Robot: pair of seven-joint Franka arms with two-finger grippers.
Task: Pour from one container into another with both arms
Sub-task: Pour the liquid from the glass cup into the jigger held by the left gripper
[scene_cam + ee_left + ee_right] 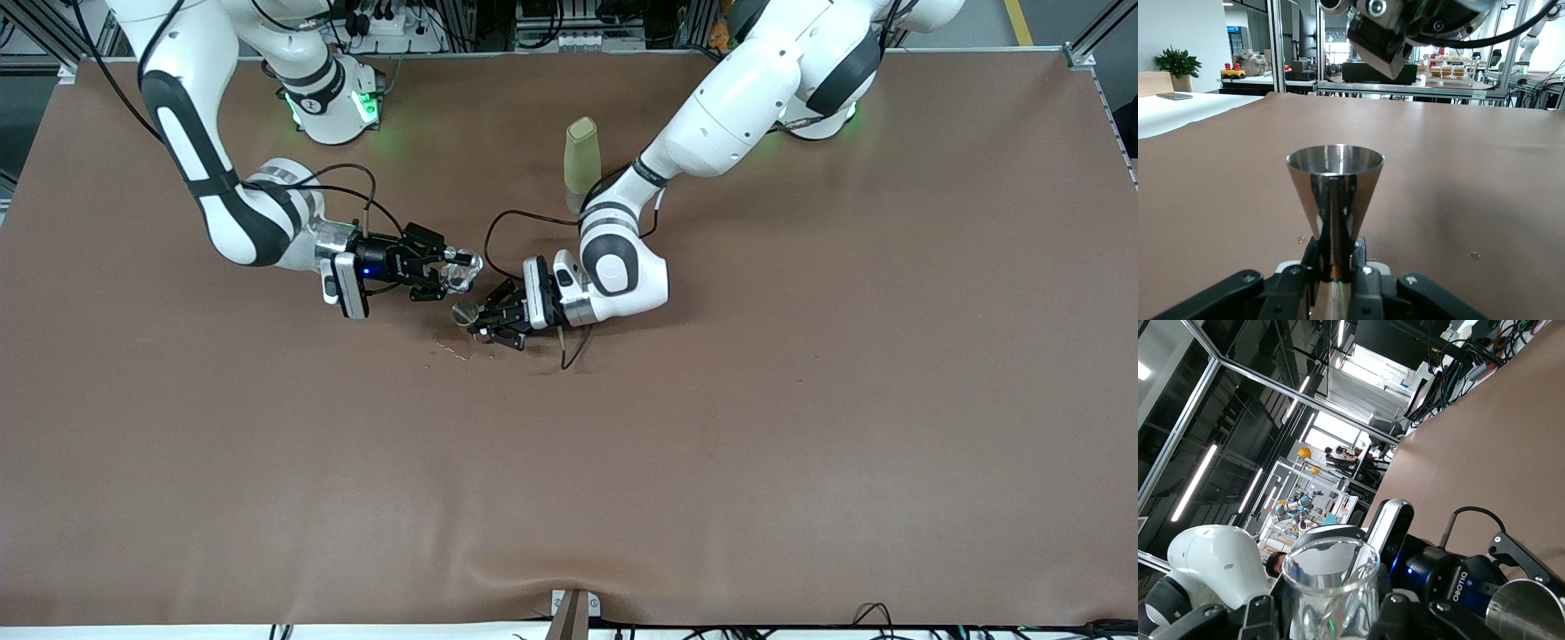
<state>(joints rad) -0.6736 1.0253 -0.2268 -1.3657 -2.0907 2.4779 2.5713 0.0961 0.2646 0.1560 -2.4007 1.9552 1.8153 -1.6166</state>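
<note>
While both arms meet over the middle of the brown table (800, 444), the right gripper (444, 269) grasps the glass cup (462, 271), holding it tipped on its side in the air. Just beside and slightly below it, the left gripper (484, 322) clenches the metal jigger (465, 313) by its narrow waist, rim upright. The olive bottle (581, 160) stands farther from the front camera, near the left arm (738, 107). Small wet specks (453, 352) mark the cloth under the jigger.
</note>
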